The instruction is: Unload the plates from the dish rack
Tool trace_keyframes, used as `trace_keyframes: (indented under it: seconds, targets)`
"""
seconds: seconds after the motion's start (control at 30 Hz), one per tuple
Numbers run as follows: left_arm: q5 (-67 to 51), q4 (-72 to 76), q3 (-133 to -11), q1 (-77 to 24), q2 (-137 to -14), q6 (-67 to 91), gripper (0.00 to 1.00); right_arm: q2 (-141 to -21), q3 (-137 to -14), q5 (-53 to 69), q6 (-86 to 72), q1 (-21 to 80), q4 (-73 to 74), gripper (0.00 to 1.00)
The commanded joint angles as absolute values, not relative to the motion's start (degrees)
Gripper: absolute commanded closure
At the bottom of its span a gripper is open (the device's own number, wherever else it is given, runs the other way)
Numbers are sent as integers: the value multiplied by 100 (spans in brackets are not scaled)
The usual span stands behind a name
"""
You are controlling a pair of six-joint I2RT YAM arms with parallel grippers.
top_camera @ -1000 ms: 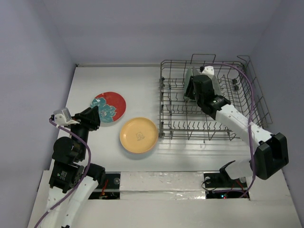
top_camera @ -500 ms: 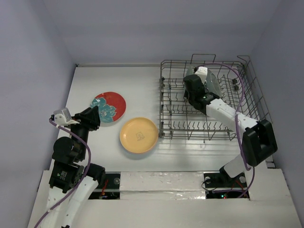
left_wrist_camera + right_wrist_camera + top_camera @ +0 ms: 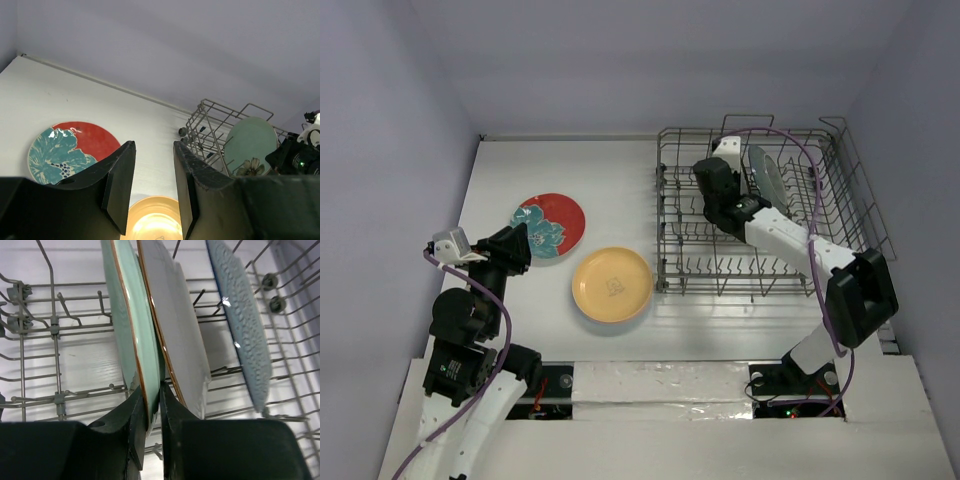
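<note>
Working outward from the arm bases: left gripper [image 3: 151,155] hangs over the table with its jaws parted and nothing between them, near the yellow-orange plate [image 3: 611,284] and the floral plate [image 3: 552,227], both lying flat on the table. Further out, inside the dish rack [image 3: 665,200], right gripper [image 3: 152,405] is pinched narrow on the near rim of the mint green plate [image 3: 127,315], one finger on each face. That plate stands upright among the tines. A pale plate [image 3: 177,325] stands just beside it, almost touching, with an embossed blue-grey plate [image 3: 240,325] beyond. Recommendation: confirm a firm pinch, then lift along the plate's own plane, clear of the tines, without tilting toward the neighbour.
</note>
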State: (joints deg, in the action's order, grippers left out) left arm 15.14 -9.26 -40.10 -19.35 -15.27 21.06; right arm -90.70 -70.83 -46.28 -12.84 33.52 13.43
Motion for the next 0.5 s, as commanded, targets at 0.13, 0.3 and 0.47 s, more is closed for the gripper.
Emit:
trace_keyframes:
  seconds: [0.13,0.3,0.47]
  targets:
    - [1459,-677,-3973,-1890,-1485,2039,66,-8605,-8094,-5440,-378,3472,387,100]
    - [1468,-677,-3973,-1890,-1485,2039,66,-8412,-8472,-5283,-456,3472,448,100]
    - [1468,-685,-3973,-1890,-1485,2030,66,-7806,-8315,-4625,-984,3472,484,100]
